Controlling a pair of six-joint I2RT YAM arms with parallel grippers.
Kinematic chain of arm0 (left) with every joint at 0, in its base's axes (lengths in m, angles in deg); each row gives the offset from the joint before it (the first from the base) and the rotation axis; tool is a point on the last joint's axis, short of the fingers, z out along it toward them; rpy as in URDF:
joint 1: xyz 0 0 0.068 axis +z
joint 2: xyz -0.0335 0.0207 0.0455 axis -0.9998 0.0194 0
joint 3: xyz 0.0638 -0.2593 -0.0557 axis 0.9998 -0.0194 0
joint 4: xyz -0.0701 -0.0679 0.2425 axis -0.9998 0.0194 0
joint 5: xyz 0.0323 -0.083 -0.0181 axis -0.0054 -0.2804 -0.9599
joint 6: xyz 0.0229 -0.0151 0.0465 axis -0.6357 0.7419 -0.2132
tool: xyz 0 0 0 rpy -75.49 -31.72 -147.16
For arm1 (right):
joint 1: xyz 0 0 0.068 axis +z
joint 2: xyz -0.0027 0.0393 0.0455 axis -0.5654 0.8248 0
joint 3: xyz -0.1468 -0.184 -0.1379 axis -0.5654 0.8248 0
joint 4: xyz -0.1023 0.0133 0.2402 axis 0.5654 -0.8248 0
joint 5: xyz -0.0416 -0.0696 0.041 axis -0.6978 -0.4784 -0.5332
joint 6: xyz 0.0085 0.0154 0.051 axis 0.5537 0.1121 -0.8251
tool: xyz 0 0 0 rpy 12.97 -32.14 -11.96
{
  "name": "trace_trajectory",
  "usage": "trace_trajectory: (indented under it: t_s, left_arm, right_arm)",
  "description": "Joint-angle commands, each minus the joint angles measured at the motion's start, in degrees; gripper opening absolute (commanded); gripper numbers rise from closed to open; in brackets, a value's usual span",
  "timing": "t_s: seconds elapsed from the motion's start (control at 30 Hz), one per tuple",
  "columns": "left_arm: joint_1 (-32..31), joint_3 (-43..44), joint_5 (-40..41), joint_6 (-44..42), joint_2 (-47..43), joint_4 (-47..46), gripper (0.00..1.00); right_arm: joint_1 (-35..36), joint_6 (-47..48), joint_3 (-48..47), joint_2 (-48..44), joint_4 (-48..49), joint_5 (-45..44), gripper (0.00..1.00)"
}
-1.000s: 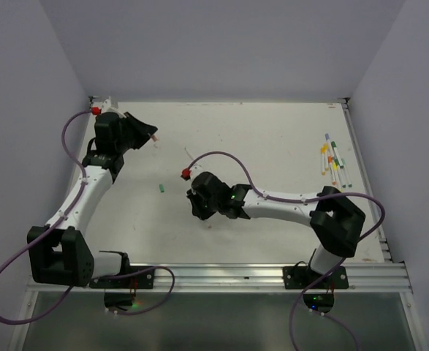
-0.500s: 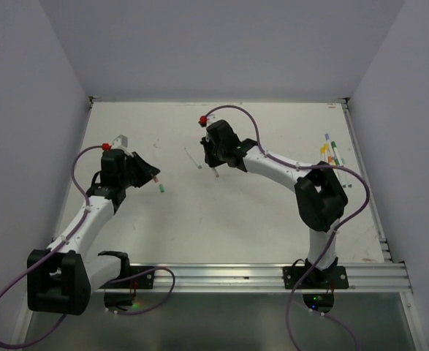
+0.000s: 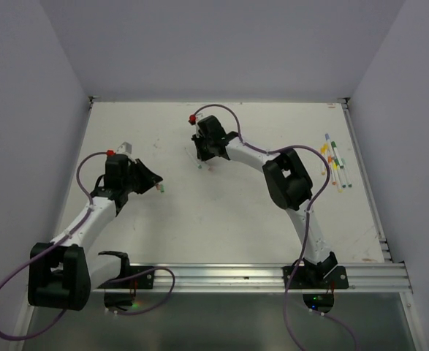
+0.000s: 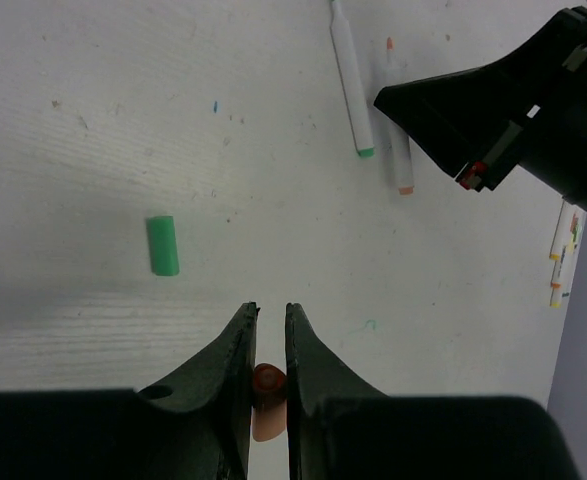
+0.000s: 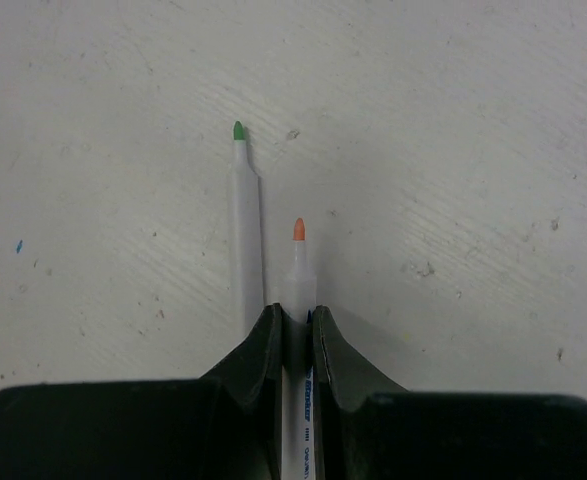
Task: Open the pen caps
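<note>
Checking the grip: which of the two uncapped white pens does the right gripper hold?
The orange-tipped white pen, pinched in the right gripper; the green-tipped white pen lies loose alongside.

Short green plastic pen cap [image 4: 162, 245] lies flat on the white desk [image 3: 258, 212], off its pen, on its own. Small orange plastic pen cap [image 4: 266, 385] is pinched between the left gripper [image 4: 267, 322] jaws. Thin green-tipped white marker pen [image 5: 245, 235], uncapped, lies flat. Parallel and just beside it is the orange-tipped white marker pen [image 5: 298, 270], uncapped, barrel clamped in the right gripper [image 5: 295, 325]. A cluster of white marker pens [image 3: 335, 162] with coloured ends lies near the desk's right edge, well apart.
</note>
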Motion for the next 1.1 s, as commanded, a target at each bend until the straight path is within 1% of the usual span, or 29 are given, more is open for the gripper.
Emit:
trace_trajectory:
  t_s: [0.0, 0.2, 0.27, 0.33, 0.47, 0.5, 0.57, 0.6, 0.67, 0.7, 0.73, 0.8, 0.93, 1.0, 1.07]
  left_arm:
    - [-0.30, 0.93, -1.67, -0.54, 4.44, -3.84, 0.00]
    - [-0.30, 4.27, 0.96, -1.17, 10.87, -1.92, 0.00]
    - [-0.30, 4.01, 2.88, -0.55, 11.14, -1.21, 0.00]
    - [-0.30, 3.66, 4.21, -0.55, 11.05, -0.07, 0.00]
    - [-0.30, 3.31, 10.79, -0.64, 10.35, 3.53, 0.00]
    - [-0.30, 3.13, 11.24, -0.81, 10.17, 3.71, 0.00]
    - [-0.30, 3.30, 12.03, -0.90, 10.35, 4.15, 0.00]
    - [-0.30, 3.31, 12.13, -0.90, 10.70, 3.98, 0.00]
    - [-0.30, 3.65, 12.04, -0.81, 11.22, 3.72, 0.00]
    - [-0.30, 3.83, 11.95, -0.81, 11.84, 3.72, 0.00]
    - [-0.30, 4.09, 12.04, -0.90, 12.28, 3.63, 0.00]
    - [-0.30, 4.36, 12.30, -0.99, 13.24, 3.10, 0.00]
    - [-0.30, 4.54, 12.39, -1.77, 15.70, 2.14, 0.00]
    - [-0.30, 4.36, 12.48, -1.69, 17.29, 1.26, 0.00]
    - [-0.30, 4.27, 12.30, -1.78, 18.43, 0.20, 0.00]
  right_arm:
    - [-0.25, 1.28, -4.95, 1.41, 0.45, 2.67, 0.00]
    - [-0.51, 1.46, -6.27, 2.64, 0.36, 2.32, 0.00]
    - [-0.77, 1.46, -6.63, 3.17, 0.01, 3.19, 0.01]
    - [-0.86, 1.89, -6.98, 3.44, -0.25, 3.46, 0.05]
    - [-1.04, 2.69, -7.68, 4.31, -0.78, 3.99, 0.08]
    - [-1.04, 2.86, -8.20, 4.49, -1.13, 3.99, 0.12]
    - [-1.04, 3.13, -8.30, 4.67, -1.57, 4.87, 0.16]
    - [-1.13, 3.04, -8.04, 4.67, -1.48, 5.22, 0.22]
    - [-1.21, 2.60, -7.95, 4.67, -1.22, 5.75, 0.26]
    - [-1.30, 2.43, -8.12, 4.84, -1.22, 5.92, 0.32]
    - [-1.30, 2.51, -8.21, 4.93, -1.22, 6.10, 0.34]
    - [-1.39, 2.25, -8.30, 4.93, -1.31, 6.10, 0.38]
    - [-1.57, 1.99, -8.04, 4.06, -1.22, 6.11, 0.40]
    - [-1.65, 1.90, -6.81, 2.65, -1.22, 4.96, 0.42]
    - [-1.74, 1.72, -5.14, -0.68, -0.69, 3.04, 0.45]
